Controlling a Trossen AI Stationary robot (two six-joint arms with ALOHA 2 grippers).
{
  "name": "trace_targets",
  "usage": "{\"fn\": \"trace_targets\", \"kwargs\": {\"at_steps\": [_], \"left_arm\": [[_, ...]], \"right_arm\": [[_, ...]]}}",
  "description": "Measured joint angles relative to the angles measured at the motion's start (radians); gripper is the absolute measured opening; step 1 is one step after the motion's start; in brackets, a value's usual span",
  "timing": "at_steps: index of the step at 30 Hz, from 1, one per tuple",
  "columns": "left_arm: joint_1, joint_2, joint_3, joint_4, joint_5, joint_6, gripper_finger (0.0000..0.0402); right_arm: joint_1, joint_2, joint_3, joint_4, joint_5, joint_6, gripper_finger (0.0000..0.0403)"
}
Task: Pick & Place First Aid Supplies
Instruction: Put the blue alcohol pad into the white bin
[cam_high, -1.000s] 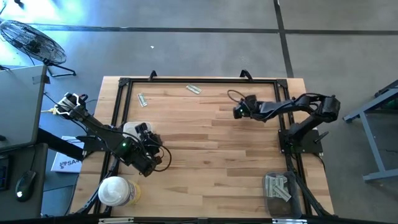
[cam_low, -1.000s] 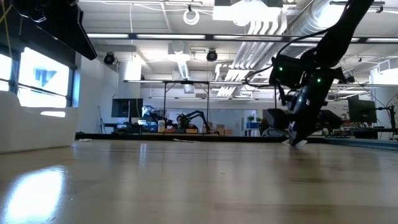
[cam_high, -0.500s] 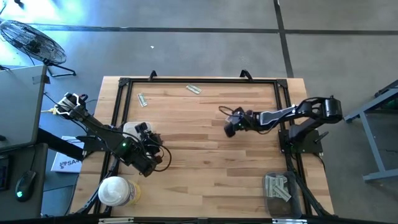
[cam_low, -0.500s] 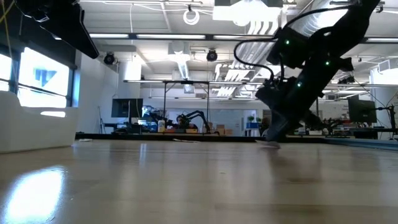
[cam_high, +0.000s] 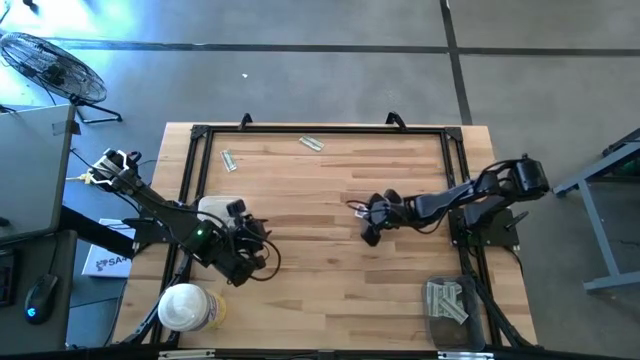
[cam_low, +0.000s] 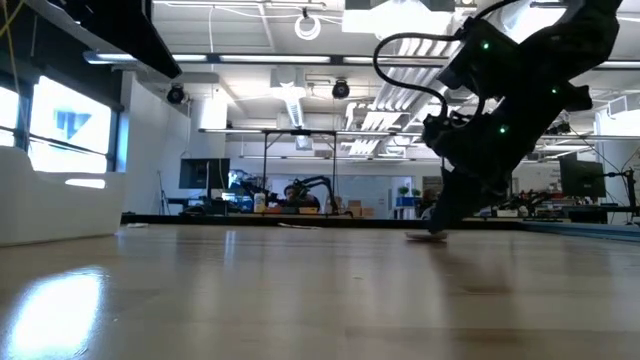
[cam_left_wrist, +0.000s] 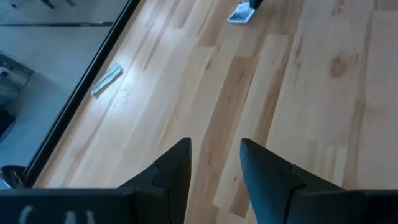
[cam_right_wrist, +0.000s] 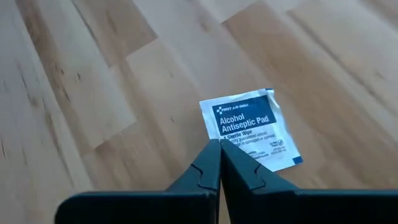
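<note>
A: Right claw status?

B: Tips pressed together over one edge of a square white pad packet; the packet is at the table near its middle; the pinch looks set at the edge of the thin packet; whether the edge is truly caught between the tips cannot be told.

A: Left claw?

B: Part open, holding nothing; it hangs over bare wood beside the white tray at the left side, waiting.

A: Count of supplies in view?

B: One square packet, at the right claw; two pale strips loose near the far edge of the table; a heap of strips in a bin at the near right corner, too jumbled to count.

A: Other items?

B: One round white-lidded tub at the near left; the loose strips lie well apart from both claws, so they remain to be collected.
</note>
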Motion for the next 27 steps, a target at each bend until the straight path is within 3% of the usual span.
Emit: {"fn": "trace_targets", "kwargs": {"at_steps": [4, 15, 18, 27], "left_arm": [[0.0, 0.0, 0.0, 0.005, 0.0, 0.004, 0.0134], [0.0, 0.0, 0.0, -0.003, 0.015, 0.003, 0.0134], [0.0, 0.0, 0.0, -0.009, 0.025, 0.002, 0.0134], [0.0, 0.0, 0.0, -0.011, 0.033, 0.002, 0.0134]], "right_arm": [[0.003, 0.069, 0.031, 0.048, -0.043, -0.055, 0.0], [0.014, 0.297, 0.333, 0.022, -0.108, -0.277, 0.0003], [0.013, 0.306, 0.38, -0.007, -0.116, -0.308, 0.0011], [0.013, 0.24, 0.43, -0.315, -0.057, -0.323, 0.0068]]}}
